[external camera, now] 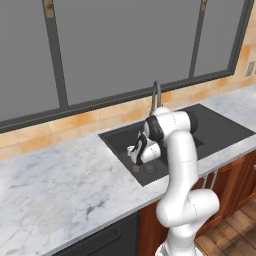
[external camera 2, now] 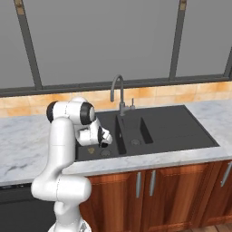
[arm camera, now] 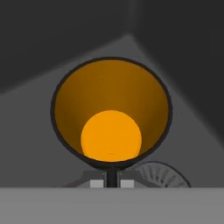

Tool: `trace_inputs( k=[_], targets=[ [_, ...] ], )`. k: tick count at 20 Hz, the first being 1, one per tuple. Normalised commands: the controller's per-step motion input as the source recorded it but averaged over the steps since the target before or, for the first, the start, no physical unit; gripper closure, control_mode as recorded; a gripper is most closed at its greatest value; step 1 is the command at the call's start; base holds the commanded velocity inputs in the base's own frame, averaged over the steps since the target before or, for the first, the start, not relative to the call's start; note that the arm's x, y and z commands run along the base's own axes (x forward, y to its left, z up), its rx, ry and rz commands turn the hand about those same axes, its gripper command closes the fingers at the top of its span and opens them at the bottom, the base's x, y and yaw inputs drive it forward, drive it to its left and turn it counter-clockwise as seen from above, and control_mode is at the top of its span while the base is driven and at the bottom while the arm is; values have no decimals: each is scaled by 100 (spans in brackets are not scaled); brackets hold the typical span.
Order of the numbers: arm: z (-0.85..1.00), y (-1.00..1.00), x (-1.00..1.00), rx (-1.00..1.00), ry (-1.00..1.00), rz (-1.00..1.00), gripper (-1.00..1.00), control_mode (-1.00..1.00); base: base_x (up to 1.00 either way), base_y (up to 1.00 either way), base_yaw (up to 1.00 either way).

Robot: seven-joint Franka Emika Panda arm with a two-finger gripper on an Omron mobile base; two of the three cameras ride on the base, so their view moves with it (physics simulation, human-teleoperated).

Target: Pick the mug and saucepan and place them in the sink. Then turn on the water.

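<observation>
The mug [arm camera: 111,109], a dark cup with an orange inside, is seen from above in the hand view. My gripper [arm camera: 112,177] is shut on its handle. It hangs low inside the dark sink [external camera: 120,140], close to the basin floor and beside the round drain [arm camera: 162,175]. From the base views the gripper [external camera: 136,159] [external camera 2: 103,144] reaches down into the left basin [external camera 2: 97,131], with the mug [external camera 2: 92,150] a small orange spot under it. The saucepan is out of view. No water shows at the grey gooseneck tap [external camera: 156,95] [external camera 2: 117,88].
White marble counter [external camera: 60,180] runs to the left of the sink, and a flat dark drainboard [external camera 2: 176,127] adjoins it on the right. A window and an orange tile strip stand behind. Wooden cabinet doors [external camera 2: 149,186] sit below.
</observation>
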Motion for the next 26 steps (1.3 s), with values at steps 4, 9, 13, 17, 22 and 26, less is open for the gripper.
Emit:
trace_inputs(
  k=[4, 9, 13, 17, 22, 26],
  targets=[
    [-12, 0, 14, 0, 0, -1, -100, -100, 0, 0, 0],
    [-6, 0, 3, 0, 0, 0, -100, -100, 0, 0, 0],
    [1, 0, -11, 0, -2, -2, -100, -100, 0, 0, 0],
    [16, 0, -46, 1, 0, -3, -100, -100, 0, 0, 0],
    [41, 0, -32, 2, 0, -2, -100, -100, 0, 0, 0],
    [63, 0, -5, 0, -2, 0, -100, -100, 0, 0, 0]
  ],
)
